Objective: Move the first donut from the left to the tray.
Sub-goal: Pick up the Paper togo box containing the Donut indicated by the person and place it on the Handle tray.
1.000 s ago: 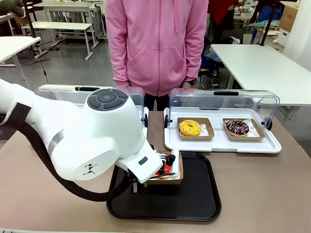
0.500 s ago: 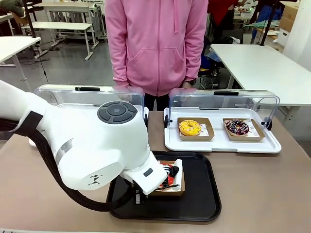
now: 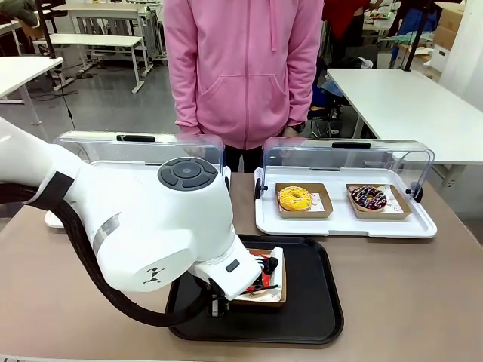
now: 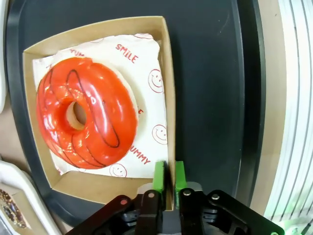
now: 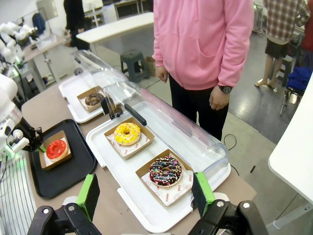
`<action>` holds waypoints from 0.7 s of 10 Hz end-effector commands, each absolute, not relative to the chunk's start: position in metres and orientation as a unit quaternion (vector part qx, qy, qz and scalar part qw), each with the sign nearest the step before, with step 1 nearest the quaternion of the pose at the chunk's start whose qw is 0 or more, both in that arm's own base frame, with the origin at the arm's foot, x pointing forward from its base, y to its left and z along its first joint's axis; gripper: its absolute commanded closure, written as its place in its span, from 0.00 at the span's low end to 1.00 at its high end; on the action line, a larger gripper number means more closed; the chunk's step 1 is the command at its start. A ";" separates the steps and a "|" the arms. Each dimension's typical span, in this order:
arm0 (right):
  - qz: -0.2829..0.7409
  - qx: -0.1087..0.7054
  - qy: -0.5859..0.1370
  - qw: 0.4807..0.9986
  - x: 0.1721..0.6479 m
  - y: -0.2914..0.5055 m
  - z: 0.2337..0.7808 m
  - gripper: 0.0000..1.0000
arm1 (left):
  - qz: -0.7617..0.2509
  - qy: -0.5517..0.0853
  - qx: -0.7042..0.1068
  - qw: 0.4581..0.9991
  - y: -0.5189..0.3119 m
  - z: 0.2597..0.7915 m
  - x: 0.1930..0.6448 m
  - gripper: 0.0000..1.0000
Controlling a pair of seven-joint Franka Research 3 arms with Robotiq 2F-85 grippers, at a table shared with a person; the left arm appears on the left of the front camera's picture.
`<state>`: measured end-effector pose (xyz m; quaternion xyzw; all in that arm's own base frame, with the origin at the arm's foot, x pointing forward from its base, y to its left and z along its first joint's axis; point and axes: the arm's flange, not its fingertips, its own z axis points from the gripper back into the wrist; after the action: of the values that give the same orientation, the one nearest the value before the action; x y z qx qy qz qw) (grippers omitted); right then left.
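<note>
Brown tabletop (image 3: 423, 286) stretches across to a person in a pink hoodie (image 3: 243, 68) standing at the far side, with white tables and floor space beyond. My left arm (image 3: 143, 226) bulks over the near left of the table, its white housing covering much of what lies under it. Behind it sits a white display tray with a clear lid (image 3: 139, 147), and to the right another white display tray (image 3: 343, 200) with its lid raised holds a yellow-glazed donut (image 3: 295, 198) and a chocolate donut with sprinkles (image 3: 368, 197), each in its own brown holder. Nearer me lies the black tray (image 3: 302, 309), and the red-glazed donut (image 4: 85, 117) in its square cardboard holder (image 4: 168, 73) rests flat on it, midway between the tray's left and right sides. My left gripper (image 4: 166, 176) is at the holder's edge: from the wrist I see my two green pads (image 4: 159, 175) close together with the holder's thin cardboard wall standing between them, so I read the jaws as pinching that wall, though the gap is too narrow for me to say whether the pads press it or have just eased off. My right gripper (image 5: 146, 193) is held up on the near side of the right-hand display tray with its fingers spread wide and nothing between them.
</note>
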<state>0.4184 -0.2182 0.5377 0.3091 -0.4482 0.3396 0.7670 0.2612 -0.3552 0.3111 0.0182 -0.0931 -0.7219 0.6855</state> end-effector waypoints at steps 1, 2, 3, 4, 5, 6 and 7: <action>0.342 0.312 -0.454 0.762 0.420 -0.218 0.540 0.00 | -0.711 -0.086 0.015 0.698 -0.357 0.315 0.262 0.00; 0.342 0.312 -0.454 0.762 0.420 -0.218 0.540 0.00 | -0.705 -0.088 0.015 0.703 -0.356 0.324 0.259 0.36; 0.342 0.312 -0.454 0.762 0.420 -0.218 0.540 0.00 | -0.700 -0.094 0.013 0.708 -0.354 0.332 0.258 0.00; 0.342 0.312 -0.454 0.762 0.420 -0.218 0.540 0.00 | -0.694 -0.103 0.008 0.712 -0.351 0.347 0.254 0.00; 0.342 0.312 -0.454 0.762 0.420 -0.218 0.540 0.00 | -0.695 -0.110 0.003 0.710 -0.350 0.361 0.250 0.00; 0.342 0.312 -0.454 0.762 0.420 -0.218 0.540 0.00 | -0.695 -0.119 0.005 0.710 -0.350 0.374 0.247 0.00; 0.342 0.312 -0.454 0.762 0.420 -0.218 0.540 0.00 | -0.695 -0.119 0.010 0.709 -0.349 0.387 0.245 0.00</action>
<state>0.4184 -0.2181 0.5377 0.3092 -0.4481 0.3397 0.7670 0.2499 -0.3551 0.3712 0.0103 -0.1222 -0.6973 0.7062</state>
